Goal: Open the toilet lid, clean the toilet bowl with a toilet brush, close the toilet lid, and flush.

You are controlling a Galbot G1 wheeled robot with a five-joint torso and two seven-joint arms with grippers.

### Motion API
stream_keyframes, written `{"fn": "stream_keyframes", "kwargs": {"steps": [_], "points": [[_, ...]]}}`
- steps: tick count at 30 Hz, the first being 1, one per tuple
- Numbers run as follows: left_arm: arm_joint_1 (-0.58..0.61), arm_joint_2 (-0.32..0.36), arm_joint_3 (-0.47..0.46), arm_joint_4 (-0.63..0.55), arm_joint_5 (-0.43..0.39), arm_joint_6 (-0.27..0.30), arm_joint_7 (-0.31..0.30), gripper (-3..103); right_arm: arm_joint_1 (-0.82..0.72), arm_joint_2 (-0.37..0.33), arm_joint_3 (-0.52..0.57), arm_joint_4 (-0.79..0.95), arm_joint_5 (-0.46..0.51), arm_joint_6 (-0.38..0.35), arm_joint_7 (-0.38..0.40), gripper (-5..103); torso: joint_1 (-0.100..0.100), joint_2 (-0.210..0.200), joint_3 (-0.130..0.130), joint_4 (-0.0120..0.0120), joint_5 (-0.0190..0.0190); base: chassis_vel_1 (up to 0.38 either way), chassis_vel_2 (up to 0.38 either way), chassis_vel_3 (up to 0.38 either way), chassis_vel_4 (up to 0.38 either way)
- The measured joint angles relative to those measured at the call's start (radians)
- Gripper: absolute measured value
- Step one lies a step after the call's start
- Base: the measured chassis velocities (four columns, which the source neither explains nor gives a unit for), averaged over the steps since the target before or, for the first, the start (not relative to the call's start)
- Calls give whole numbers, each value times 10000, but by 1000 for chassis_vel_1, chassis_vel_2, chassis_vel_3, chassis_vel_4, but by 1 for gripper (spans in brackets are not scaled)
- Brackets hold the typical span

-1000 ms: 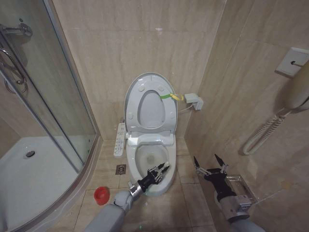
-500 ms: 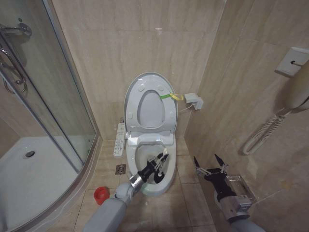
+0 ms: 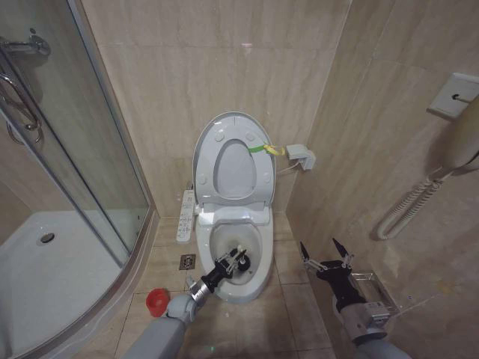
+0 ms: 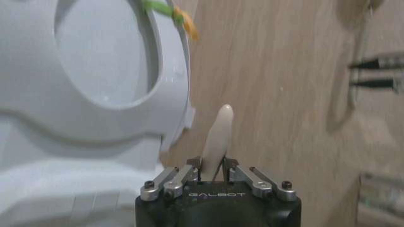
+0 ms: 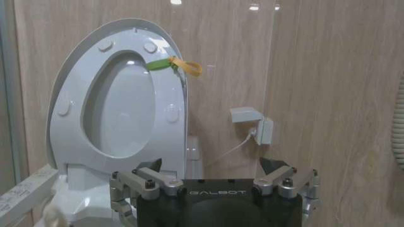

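On the floor at the left, the red brush base stands empty beside the toilet. Since a second ago the left gripper has been carried sideways over the toilet bowl, its jaws clenched on the pale handle of the toilet brush; scrubbing is judged to be under way. The toilet lid is raised against the wall. At the right, the right gripper is held parked, its jaws released.

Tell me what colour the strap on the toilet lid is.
Green and yellow strap on the lid, clearest in the right wrist view.
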Motion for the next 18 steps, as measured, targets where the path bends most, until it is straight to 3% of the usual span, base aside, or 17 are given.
{"fn": "stream_keyframes", "kwargs": {"steps": [4, 8, 18], "points": [[71, -10, -44, -917, -506, 328, -393, 20, 0, 0, 0, 0, 0, 0, -1, 100, 0, 0, 0, -3, 0, 0, 0, 0, 0], [96, -83, -13, -1063, -660, 448, -534, 20, 0, -1, 0, 0, 0, 0, 0, 100, 0, 0, 0, -2, 0, 0, 0, 0, 0], [142, -414, -105, 675, -471, 163, -75, 20, -1, 0, 0, 0, 0, 0, -2, 100, -1, 0, -3, 0, 2, 0, 0, 0, 0]]}}
